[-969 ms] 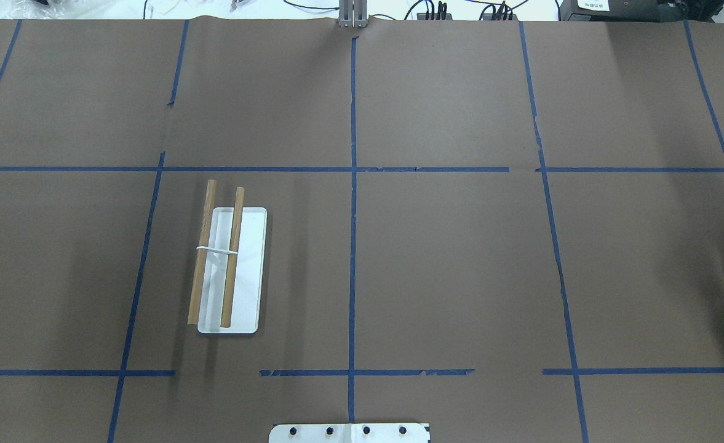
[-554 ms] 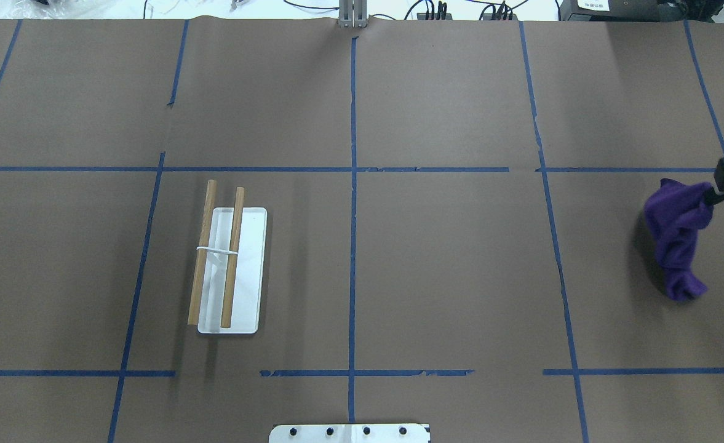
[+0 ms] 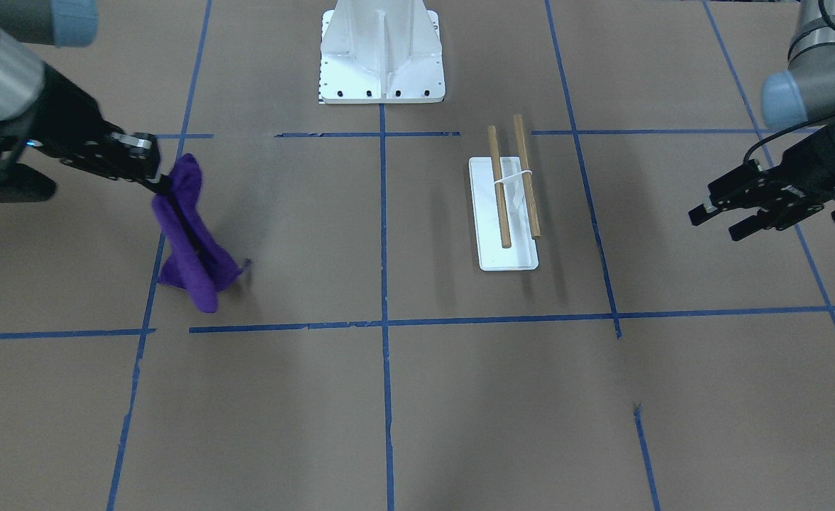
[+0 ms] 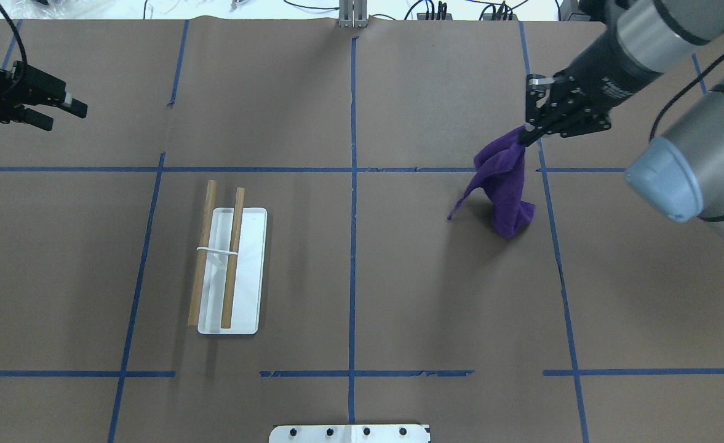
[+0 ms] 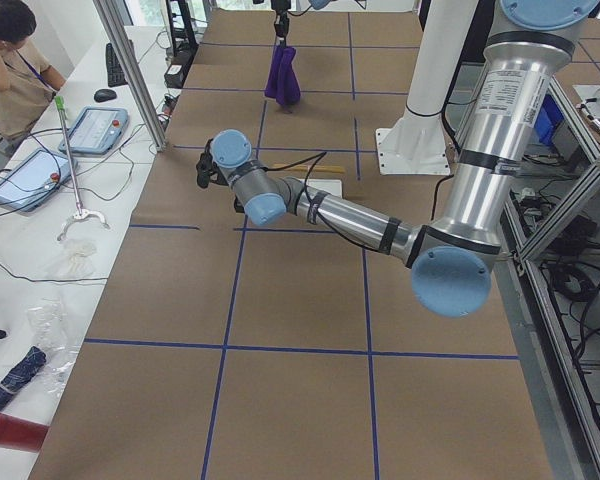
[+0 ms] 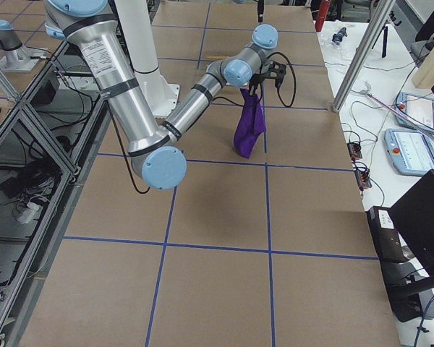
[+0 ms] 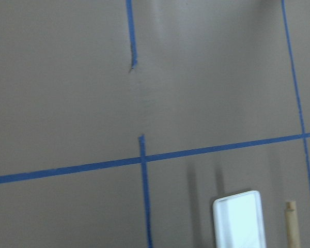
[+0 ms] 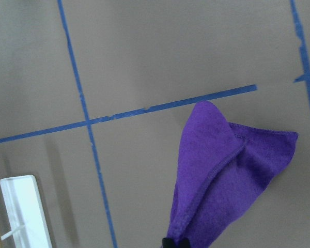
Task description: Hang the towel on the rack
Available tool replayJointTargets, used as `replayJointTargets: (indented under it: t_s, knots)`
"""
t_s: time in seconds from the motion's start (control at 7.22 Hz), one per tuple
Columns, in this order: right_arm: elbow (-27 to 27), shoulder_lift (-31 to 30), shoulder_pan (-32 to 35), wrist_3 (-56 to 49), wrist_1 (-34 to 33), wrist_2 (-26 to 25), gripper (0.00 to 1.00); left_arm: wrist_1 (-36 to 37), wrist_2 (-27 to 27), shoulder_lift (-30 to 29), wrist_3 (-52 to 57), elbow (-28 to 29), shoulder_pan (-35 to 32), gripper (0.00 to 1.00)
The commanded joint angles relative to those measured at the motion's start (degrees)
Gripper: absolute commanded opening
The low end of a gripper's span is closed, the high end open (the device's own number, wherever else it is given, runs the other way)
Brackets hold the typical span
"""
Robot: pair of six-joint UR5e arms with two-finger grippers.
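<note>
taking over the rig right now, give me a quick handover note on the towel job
Right gripper: shut on the top of the purple towel, which hangs bunched below it over the right half of the table. I cannot tell whether its lower end touches the table.
Left gripper: open, empty, at the far left edge.
Rack: on the left half, both dowels bare.
Done: towel picked up.
Left: carry it across to the rack and drape it over the dowels.

Towel [image 4: 504, 187] well right of rack [image 4: 231, 266]
</note>
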Motion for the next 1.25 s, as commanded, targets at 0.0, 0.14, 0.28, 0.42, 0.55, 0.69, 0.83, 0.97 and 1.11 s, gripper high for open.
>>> replayJointTargets:
  t_s: [0.0,0.14,0.28,0.42,0.55,0.69,0.83,0.97,1.11]
  knots:
    - [-7.81,11.16,-6.06,9.14,6.76,-4.13,0.0,-1.35,2.03,-5.16,-10.54,2.14,5.42,1.0]
    - [-11.77,14.59,-9.65,14.85,12.29,-7.63,0.0,-1.44,2.31,-5.59,-10.9,1.96,5.61,1.0]
    - [-14.85,18.97,-13.68,21.52,15.91,-14.97,0.0,-3.44,2.49,-6.9,-13.6,2.31,6.05,0.98]
    - [-16.28,22.41,-16.68,24.8,16.12,-19.39,0.0,-7.81,3.27,-6.92,-15.36,4.14,6.4,0.85]
    - [-16.38,23.66,-18.02,25.1,16.12,-19.79,0.0,-8.12,3.71,-8.48,-21.65,5.2,6.58,0.85]
    - [-17.77,26.37,-19.77,26.75,16.12,-22.49,0.0,-8.21,3.63,-10.5,-34.5,5.39,7.02,0.86]
    - [-18.13,27.79,-21.18,27.9,16.21,-25.04,0.0,-8.47,3.54,-12.61,-46.11,5.21,7.8,0.86]
    - [-18.14,28.16,-21.28,27.91,16.21,-25.15,0.0,-8.82,3.72,-14.02,-50.84,5.3,9.38,0.86]
    - [-18.14,28.25,-21.37,27.91,16.21,-25.24,0.0,-8.82,3.63,-14.3,-52.63,5.13,9.65,0.86]
